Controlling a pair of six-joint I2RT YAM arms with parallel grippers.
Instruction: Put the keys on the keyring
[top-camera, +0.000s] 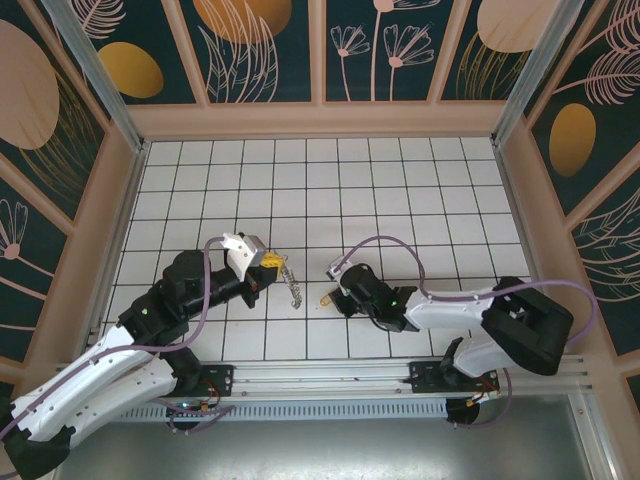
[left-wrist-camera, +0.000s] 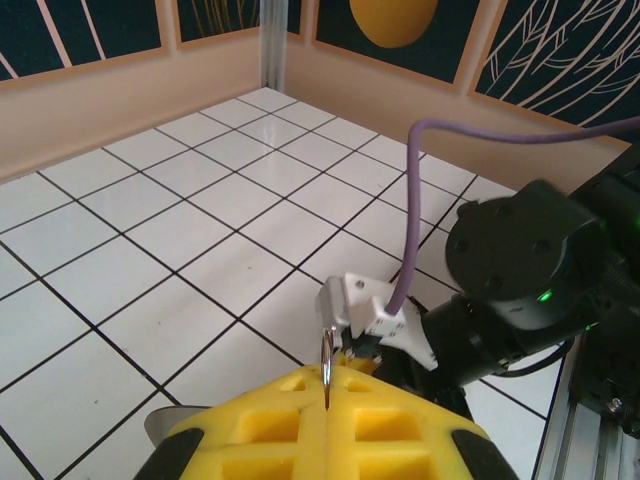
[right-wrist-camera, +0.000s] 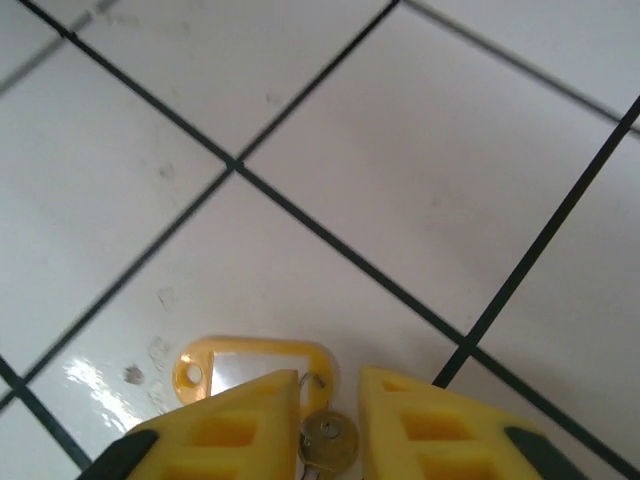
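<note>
My left tool (left-wrist-camera: 327, 405) is clamped on the keyring (left-wrist-camera: 327, 380); my right tool (right-wrist-camera: 330, 420), right of it, points down, fingers slightly apart.

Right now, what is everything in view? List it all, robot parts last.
keyring: one, dull grey wire, pinched edge-on in the left gripper.
keys: several, silvery, a fringe beside the left gripper's tips.
tagged key: one, pale gold, between the right gripper's fingertips.
key tag: one, yellow with white label, on the floor by that key.
floor: white tiles, black lines.
cables: two, purple, one per arm.
left gripper: yellow tips, shut on the keyring.
right gripper: yellow tips, slightly open.
</note>
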